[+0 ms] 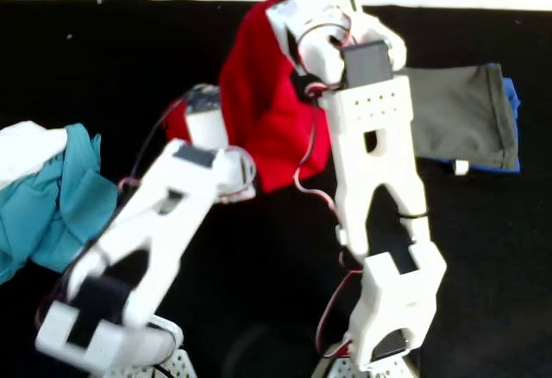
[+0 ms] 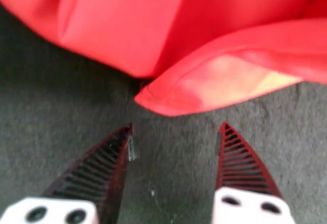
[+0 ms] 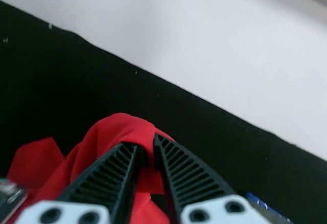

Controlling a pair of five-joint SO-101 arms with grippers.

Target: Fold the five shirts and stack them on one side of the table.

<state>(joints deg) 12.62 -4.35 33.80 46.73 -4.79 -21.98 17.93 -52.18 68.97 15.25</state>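
A red shirt point(image 1: 267, 110) lies bunched at the back middle of the black table. My right gripper point(image 3: 145, 150) is shut on the red shirt point(image 3: 110, 132) and holds a fold of it lifted near the table's far edge. My left gripper point(image 2: 176, 132) stands open just above the cloth-covered table, with a red shirt corner point(image 2: 204, 88) lying a little beyond its fingertips. The left arm's wrist point(image 1: 203, 106) sits at the shirt's left side. A teal shirt point(image 1: 60, 197) with a white one point(image 1: 26, 149) is heaped at the left edge. Folded grey point(image 1: 461, 115) and blue point(image 1: 511, 93) shirts are stacked at the right.
Black cloth point(image 1: 483, 248) covers the table, with bare room at the front right and back left. A pale wall point(image 3: 204, 35) rises behind the far edge. Both arm bases point(image 1: 371, 343) stand at the front.
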